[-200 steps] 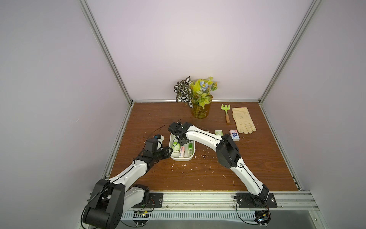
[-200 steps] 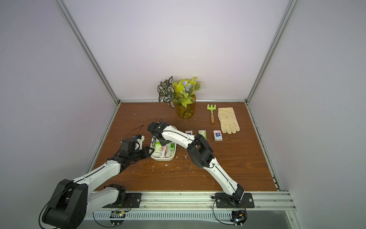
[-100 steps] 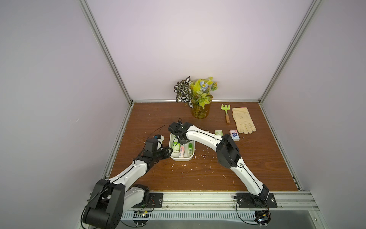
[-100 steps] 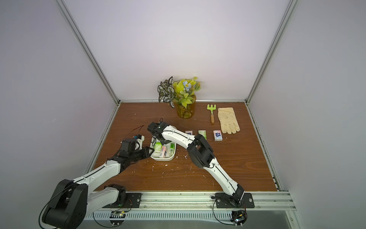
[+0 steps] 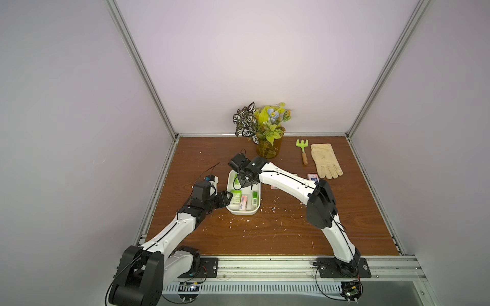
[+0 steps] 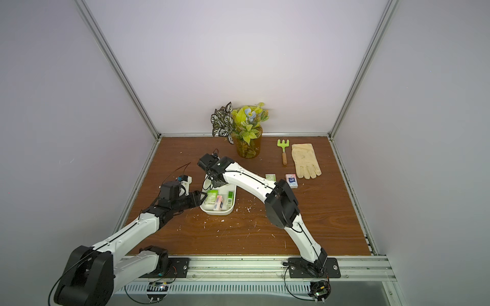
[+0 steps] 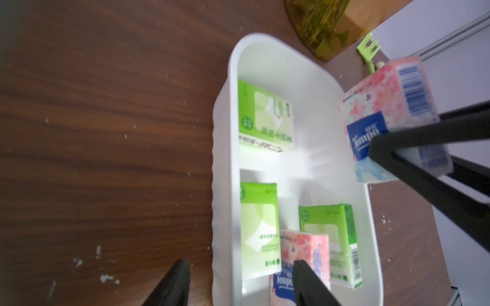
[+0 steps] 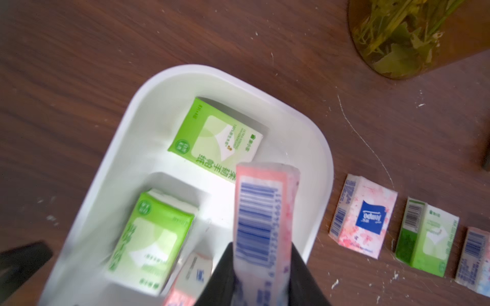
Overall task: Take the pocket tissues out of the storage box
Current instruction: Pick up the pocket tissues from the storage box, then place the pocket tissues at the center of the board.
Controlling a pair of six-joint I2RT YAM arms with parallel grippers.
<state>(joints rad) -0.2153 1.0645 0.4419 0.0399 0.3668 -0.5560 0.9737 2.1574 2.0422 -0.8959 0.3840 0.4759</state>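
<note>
Two top views first: a shallow white plastic storage box with rounded corners sits mid-frame on a scuffed wood-grain table. Right gripper is over its upper end, left gripper at its left rim. Can't tell claw states from here. Right of the box in a top view: green-and-white tissue packet and pink-and-blue tissue packet, both flat on the wood.

Left wrist: left gripper is spread, matte black fingers straddling the box's ribbed wall, one outside, one inside. Three green packs and one pink pack lie inside. Frame right: pink floral tissue packet with a blue logo patch, pinched by the right gripper over the box edge.

Right wrist: right gripper is pressed on that packet's flat faces, barcoded edge toward the lens. Only this view fully shows a third loose packet, pink-white, just beside the box, in a row with the other two.
</note>
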